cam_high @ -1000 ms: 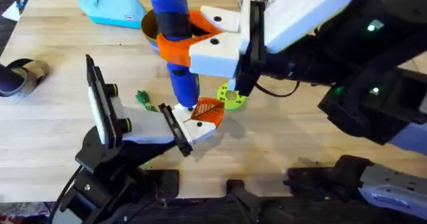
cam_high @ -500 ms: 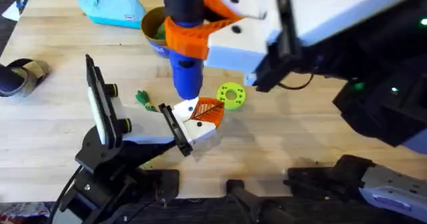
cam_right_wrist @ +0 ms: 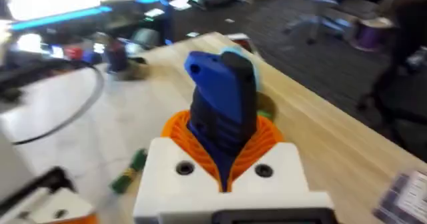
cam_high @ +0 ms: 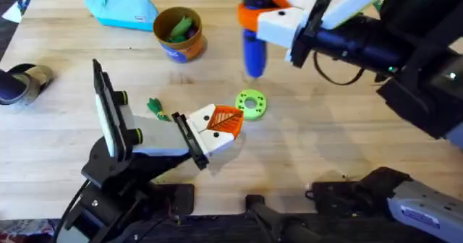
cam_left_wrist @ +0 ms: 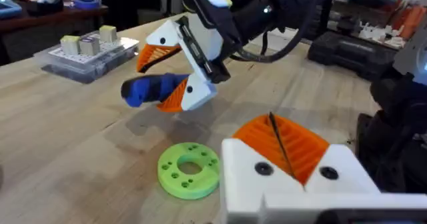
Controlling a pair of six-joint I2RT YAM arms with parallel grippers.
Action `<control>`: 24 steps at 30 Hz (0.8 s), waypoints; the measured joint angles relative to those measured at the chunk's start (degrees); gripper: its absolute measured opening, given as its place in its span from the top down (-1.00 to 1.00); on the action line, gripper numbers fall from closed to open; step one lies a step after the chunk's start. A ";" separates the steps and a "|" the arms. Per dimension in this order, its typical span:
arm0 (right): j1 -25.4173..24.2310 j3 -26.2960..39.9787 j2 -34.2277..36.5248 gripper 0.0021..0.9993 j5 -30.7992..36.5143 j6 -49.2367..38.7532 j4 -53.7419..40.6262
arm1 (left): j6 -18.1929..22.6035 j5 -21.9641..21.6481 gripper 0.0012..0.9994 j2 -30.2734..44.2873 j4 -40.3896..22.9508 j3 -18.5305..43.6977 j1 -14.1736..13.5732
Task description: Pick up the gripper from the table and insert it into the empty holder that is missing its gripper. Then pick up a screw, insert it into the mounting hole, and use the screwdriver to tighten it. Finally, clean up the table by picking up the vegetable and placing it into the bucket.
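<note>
My right gripper (cam_high: 262, 19) is shut on the blue screwdriver (cam_high: 252, 46) and holds it roughly level above the table, behind the flat green ring disc (cam_high: 251, 104). The right wrist view has the screwdriver (cam_right_wrist: 223, 107) clamped between the orange pads (cam_right_wrist: 267, 141). My left gripper (cam_high: 230, 121) is held up beside the disc, its orange pads (cam_left_wrist: 303, 144) pressed together. The small dark-green vegetable (cam_high: 155, 107) lies on the table just left of it. The orange and blue bucket (cam_high: 189, 49) stands at the back with green pieces inside. I cannot make out the loose gripper, holder or screw.
A light-blue zip pouch (cam_high: 123, 8) lies at the back left, and a grey and black device (cam_high: 18, 80) sits at the left edge. A clear parts box (cam_left_wrist: 87, 54) stands far back. Open wood lies right of the disc.
My right arm has carried the screwdriver right and back, away from my left gripper, and the bucket is now uncovered. The left arm has not moved.
</note>
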 joint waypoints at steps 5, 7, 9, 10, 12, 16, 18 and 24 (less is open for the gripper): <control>-7.95 -0.05 3.40 0.96 6.90 -13.87 -7.69 | 0.01 -0.02 0.97 0.00 0.00 0.00 0.00; -9.84 -0.05 5.55 0.96 8.56 -20.36 -9.92 | 0.02 -0.01 0.97 0.00 0.00 0.00 0.00; -10.84 -0.05 8.25 0.96 9.92 -27.16 -11.43 | 0.07 0.00 0.97 0.00 0.00 0.00 0.00; -11.03 -0.05 9.66 0.96 10.70 -30.44 -11.91 | 0.10 -0.01 0.97 0.00 0.00 0.00 0.00; -11.10 -0.05 12.55 0.96 12.43 -36.69 -12.24 | 0.13 -0.02 0.97 0.00 0.00 0.00 0.00; -11.07 -0.05 17.89 0.96 16.60 -46.99 -12.28 | 0.13 -0.01 0.97 0.00 0.00 0.00 0.00; -11.07 -0.05 20.10 0.96 18.50 -50.10 -12.32 | 0.13 -0.01 0.97 0.00 0.00 0.00 0.00; -10.28 -0.05 24.49 0.58 21.35 -54.03 -12.58 | 0.13 -0.02 0.97 0.00 0.00 0.00 0.00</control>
